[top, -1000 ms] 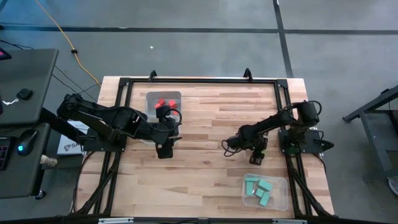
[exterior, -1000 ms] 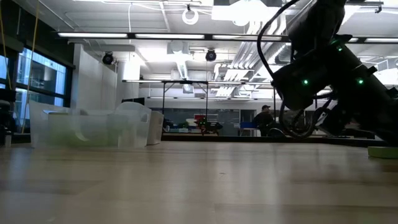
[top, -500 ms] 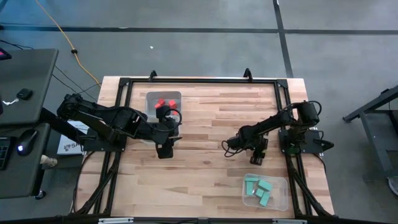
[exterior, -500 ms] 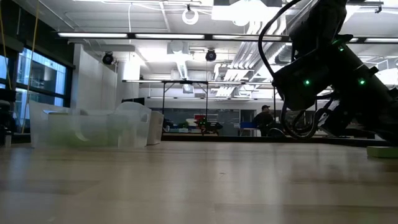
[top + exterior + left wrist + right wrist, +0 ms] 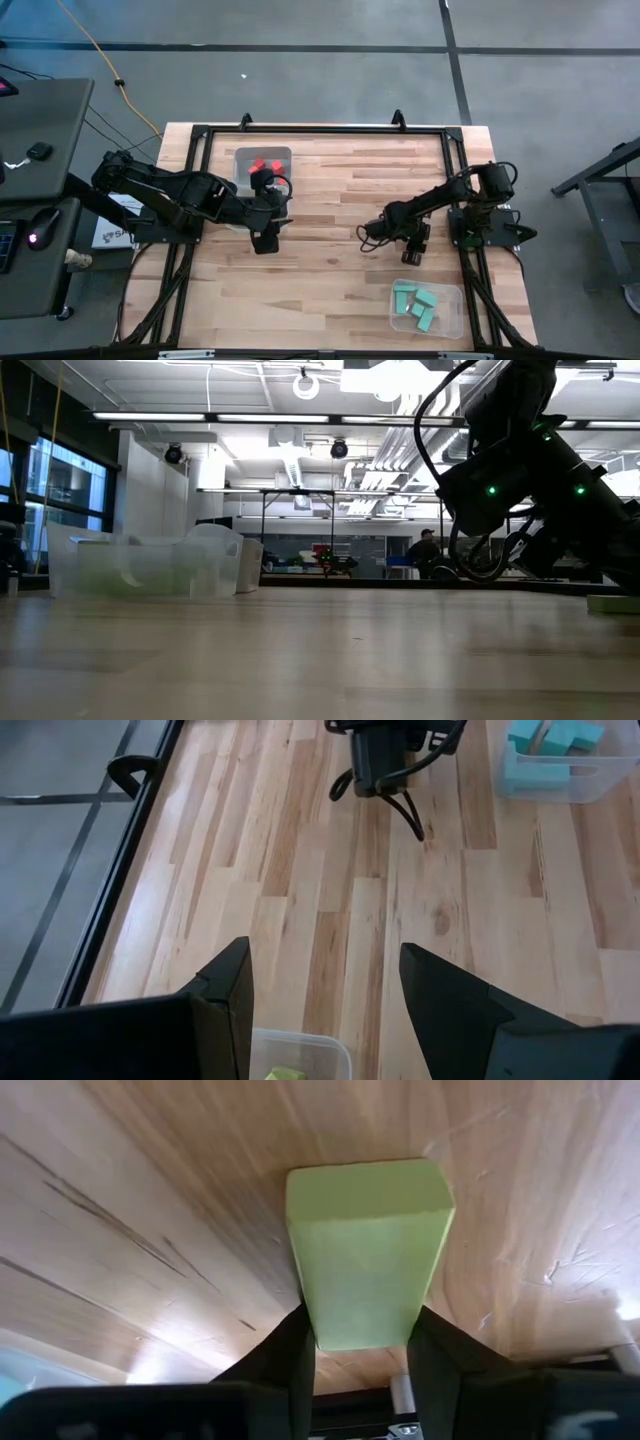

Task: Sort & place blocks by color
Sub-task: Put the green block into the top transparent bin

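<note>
no readable text, labels, numbers or signs anywhere

Wooden table [image 5: 330, 930]; own spread fingers [image 5: 225, 995] above clear tub [image 5: 300, 1055] holding green block [image 5: 282, 1074]; far across table, other gripper [image 5: 378, 765], tub of teal blocks [image 5: 555, 740]

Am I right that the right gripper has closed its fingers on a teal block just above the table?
Not quite: the block is lime green, not teal, as the right wrist view shows. The right gripper is indeed shut on it just above the table.
</note>
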Robot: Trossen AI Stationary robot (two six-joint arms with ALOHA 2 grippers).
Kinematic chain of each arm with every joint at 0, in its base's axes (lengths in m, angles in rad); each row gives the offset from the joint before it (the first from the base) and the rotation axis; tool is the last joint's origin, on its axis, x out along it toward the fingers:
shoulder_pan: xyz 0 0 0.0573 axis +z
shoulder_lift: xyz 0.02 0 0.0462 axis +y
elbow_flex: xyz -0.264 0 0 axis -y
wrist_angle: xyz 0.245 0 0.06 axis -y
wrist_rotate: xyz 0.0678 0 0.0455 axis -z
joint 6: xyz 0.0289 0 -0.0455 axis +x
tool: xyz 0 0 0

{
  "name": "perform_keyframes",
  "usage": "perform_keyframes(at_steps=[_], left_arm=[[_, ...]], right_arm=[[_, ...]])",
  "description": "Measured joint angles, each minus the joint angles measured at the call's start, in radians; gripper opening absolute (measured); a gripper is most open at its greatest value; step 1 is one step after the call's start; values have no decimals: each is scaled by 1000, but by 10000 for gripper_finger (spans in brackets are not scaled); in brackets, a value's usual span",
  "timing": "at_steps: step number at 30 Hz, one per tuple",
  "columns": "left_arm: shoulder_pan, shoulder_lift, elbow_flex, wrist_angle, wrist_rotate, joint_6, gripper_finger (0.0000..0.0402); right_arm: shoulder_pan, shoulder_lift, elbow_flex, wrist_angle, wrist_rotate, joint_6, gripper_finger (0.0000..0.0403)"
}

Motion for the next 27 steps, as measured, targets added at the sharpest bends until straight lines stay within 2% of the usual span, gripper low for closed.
perform_keyframes(at_steps=[5,12,23,27], left_arm=[[0,0,0,0,0,-15,175],[33,0,0,0,1,-91,175],[184,-21,0,4,66,-219,175],[224,-22,1,11,105,-219,175]], right_arm=[[0,3,10,-5,-8,0,99],[0,-19,97,32,-6,7,99],[0,-102,299,15,70,54,99],[-3,-120,396,19,89,35,99]])
